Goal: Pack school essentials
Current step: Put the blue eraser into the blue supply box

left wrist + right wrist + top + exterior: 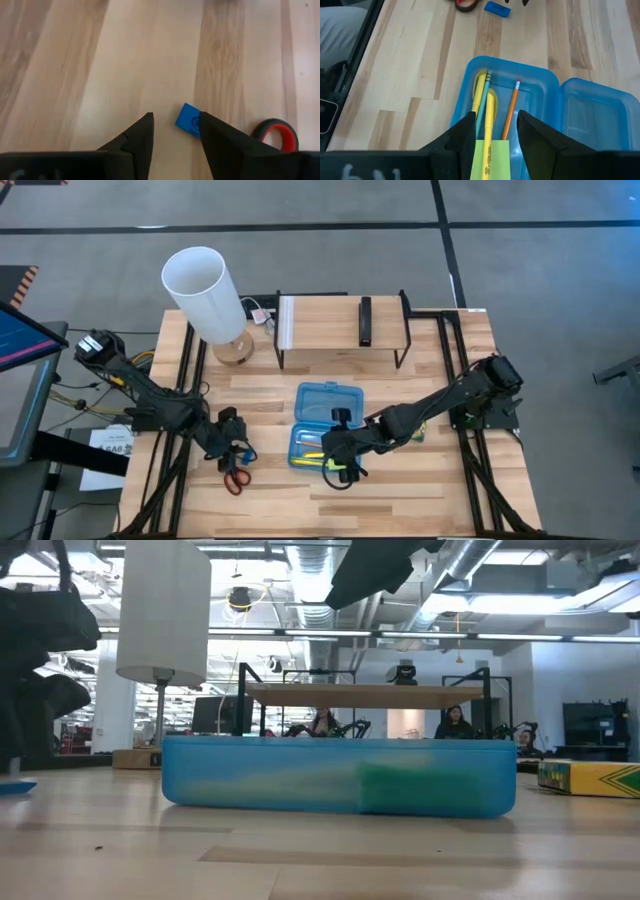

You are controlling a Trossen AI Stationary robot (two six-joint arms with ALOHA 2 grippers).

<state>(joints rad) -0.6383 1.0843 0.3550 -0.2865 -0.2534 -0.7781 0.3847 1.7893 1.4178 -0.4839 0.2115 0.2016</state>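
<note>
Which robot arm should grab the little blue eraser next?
Probably the left. Its left gripper hangs open just beside the blue eraser on the table. The right gripper is over the blue case, open and empty.

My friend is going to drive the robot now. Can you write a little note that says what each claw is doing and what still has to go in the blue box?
Left gripper: open, just above the table, with the blue eraser by one fingertip and the red scissors close by.
Right gripper: open, over the open blue case.
Done: yellow highlighters, an orange pencil and the green sticky notes are in the case.
Left: eraser and scissors are on the table, left of the case. The crayon box sits on the table, to its right.
</note>
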